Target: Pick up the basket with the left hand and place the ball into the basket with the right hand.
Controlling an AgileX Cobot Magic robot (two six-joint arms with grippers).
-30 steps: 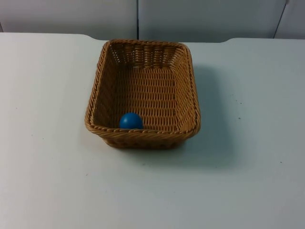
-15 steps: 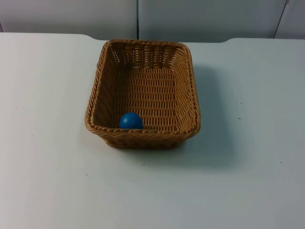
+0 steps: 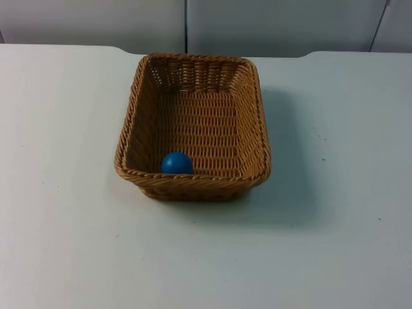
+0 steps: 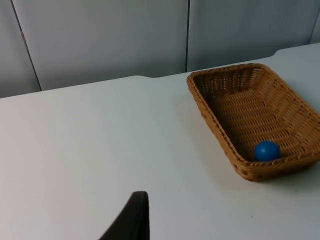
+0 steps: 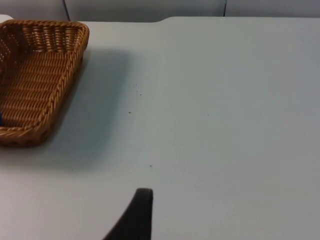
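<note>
Nothing is seen to have changed over the last second: the wicker basket [image 3: 129, 122] is found in the same place on the white counter [image 3: 64, 225], set down flat near the grey partition wall [image 3: 96, 19], and the blue ball [image 3: 176, 163] is still lodged inside it, against the near wall and close to the near left corner. In the left wrist view the basket [image 4: 215, 120] is seen well apart from the left gripper [image 4: 132, 220], with the ball [image 4: 266, 150] resting on the woven floor just behind the rim. In the right wrist view the basket [image 5: 65, 80] is likewise seen well away from the right gripper [image 5: 135, 217], with bare counter between them. Both grippers are held back over the counter, touching nothing, and both arms are judged to be waiting. Whether either gripper is spread or closed cannot be told, since a single black tip is offered by each wrist view; nothing is held by either. From this stillness it is judged that the task is finished: the ball has been delivered, the basket has been set back down, and no further move appears to be called for.
</note>
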